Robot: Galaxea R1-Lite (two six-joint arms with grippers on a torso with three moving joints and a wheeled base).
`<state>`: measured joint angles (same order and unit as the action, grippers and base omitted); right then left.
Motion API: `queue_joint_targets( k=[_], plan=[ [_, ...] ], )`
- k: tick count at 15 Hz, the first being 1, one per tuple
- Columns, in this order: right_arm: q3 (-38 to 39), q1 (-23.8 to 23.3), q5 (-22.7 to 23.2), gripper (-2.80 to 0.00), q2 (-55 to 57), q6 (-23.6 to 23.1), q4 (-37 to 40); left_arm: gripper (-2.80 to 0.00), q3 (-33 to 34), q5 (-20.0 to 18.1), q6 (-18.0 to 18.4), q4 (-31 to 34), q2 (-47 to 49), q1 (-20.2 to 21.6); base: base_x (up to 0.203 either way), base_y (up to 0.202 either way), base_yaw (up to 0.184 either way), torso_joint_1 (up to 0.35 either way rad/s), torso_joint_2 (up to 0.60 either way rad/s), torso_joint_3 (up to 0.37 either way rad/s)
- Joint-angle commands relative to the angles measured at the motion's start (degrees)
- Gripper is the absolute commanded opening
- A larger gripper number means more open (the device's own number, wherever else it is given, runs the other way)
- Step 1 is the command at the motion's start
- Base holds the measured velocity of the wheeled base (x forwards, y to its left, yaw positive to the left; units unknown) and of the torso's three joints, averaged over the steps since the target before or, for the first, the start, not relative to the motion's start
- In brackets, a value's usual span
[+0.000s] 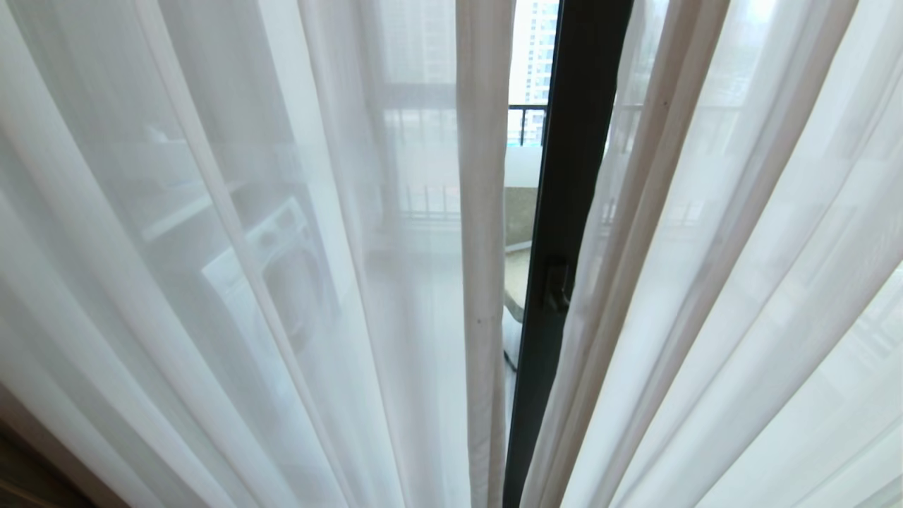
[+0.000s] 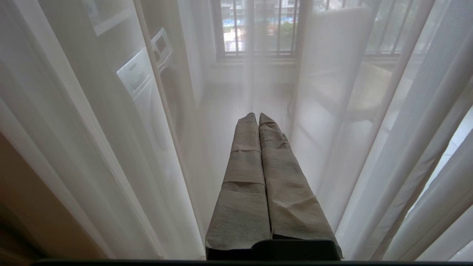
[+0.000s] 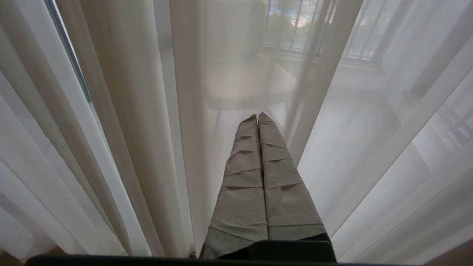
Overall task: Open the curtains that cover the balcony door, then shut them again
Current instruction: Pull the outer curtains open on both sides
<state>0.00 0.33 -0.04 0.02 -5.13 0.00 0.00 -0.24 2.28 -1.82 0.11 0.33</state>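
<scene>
White sheer curtains (image 1: 233, 268) hang in pleats across the whole head view, with a narrow gap in the middle. Through the gap shows the balcony door's black frame (image 1: 575, 183) and its black handle (image 1: 557, 286). Neither arm appears in the head view. My left gripper (image 2: 257, 115) is shut, its cloth-wrapped fingers pressed together and pointing at the sheer curtains (image 2: 92, 147) with nothing between them. My right gripper (image 3: 257, 115) is likewise shut and empty, close in front of the sheer folds (image 3: 125, 129). No thick drapes are in view.
Behind the sheer fabric on the left stands a white washing machine (image 1: 275, 261). A pale chair (image 3: 244, 81) and the black-barred balcony railing (image 2: 258, 26) show dimly beyond the glass. A brown wall edge (image 1: 28, 466) sits at the lower left.
</scene>
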Motion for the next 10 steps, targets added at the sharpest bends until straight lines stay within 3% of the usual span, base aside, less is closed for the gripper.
queue_joint_targets(
  k=[1, 10],
  plan=[
    [0.00, 0.02, 0.00, -2.80, -0.02, -0.06, 0.00, -2.80, 0.00, -0.02, 0.01, -0.03, -0.02, 0.02, 0.000, 0.000, 0.000, 0.000, 0.00, 0.000],
    [0.00, 0.02, 0.04, -2.80, -0.02, -0.06, 0.00, -2.80, 0.00, -0.02, 0.01, -0.03, -0.02, 0.02, 0.000, 0.000, 0.000, 0.000, 0.00, 0.000]
  ],
)
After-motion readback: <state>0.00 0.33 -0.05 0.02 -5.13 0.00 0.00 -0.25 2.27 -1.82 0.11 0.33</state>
